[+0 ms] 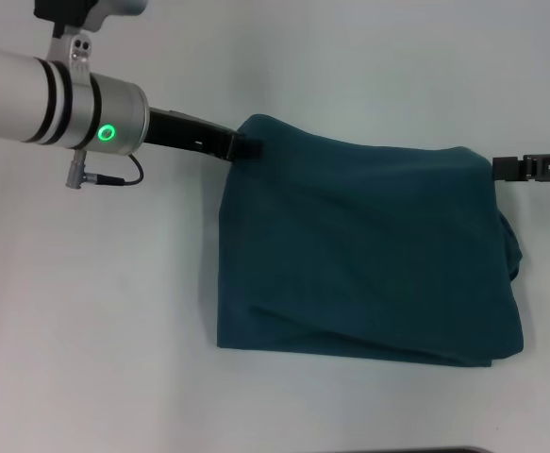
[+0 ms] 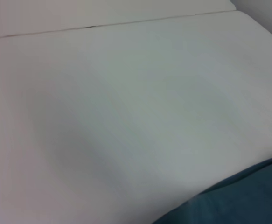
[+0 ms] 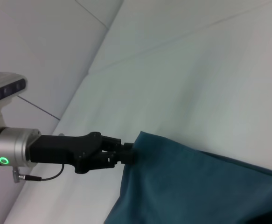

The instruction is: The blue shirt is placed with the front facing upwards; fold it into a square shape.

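Head view shows the blue shirt (image 1: 369, 255) lying on the white table (image 1: 114, 330) as a rough folded block, plain teal side up, no lettering visible; it sits right of centre, its near edge slanting and a bulge of spare cloth at the right side. The left gripper (image 1: 246, 148) is clamped on the far left corner of the shirt, which the right wrist view confirms, its dark fingers (image 3: 126, 154) pinched together on the cloth tip; the right gripper (image 1: 497, 168) sits at the far right corner, touching the cloth edge, but whether it is pinching or loose I cannot tell. Both far corners look lifted, the cloth between them sagging slightly.

As a judgement, the step in hand is grasping the far right corner with the right gripper, ready to carry the far edge toward the near edge to halve the block; to do it well both arms should travel together at equal height, keeping the held edge taut and parallel to the near edge; the corners should land on the near corners; release should wait until the cloth rests flat. The right-side bulge may spoil the square unless tucked.
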